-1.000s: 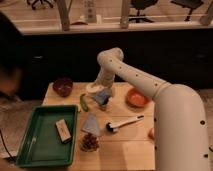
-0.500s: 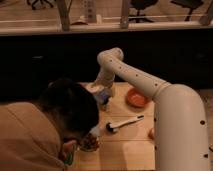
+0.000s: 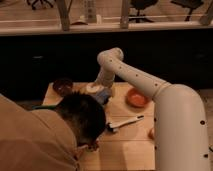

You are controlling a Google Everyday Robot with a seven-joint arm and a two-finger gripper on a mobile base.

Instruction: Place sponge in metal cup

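Observation:
The metal cup (image 3: 93, 88) is a small pale round cup at the back middle of the wooden table (image 3: 125, 145). A small blue chunk, part of my gripper, sits right at the end of my arm, by the cup's front right side. My gripper (image 3: 101, 92) is open, well above the table. I cannot tell where the sponge is. A person's head hides the table just in front.
A person in a tan top (image 3: 35, 140) leans over the left half of the table, head (image 3: 85, 117) close to my gripper. A dark brown bowl (image 3: 62, 85) stands at the back left, an orange bowl (image 3: 136, 97) to the right. A white-handled tool (image 3: 125, 121) lies mid-table.
The person has leaned further in, from the left edge to over the tray and the table's middle. My arm and gripper have stayed by the cup.

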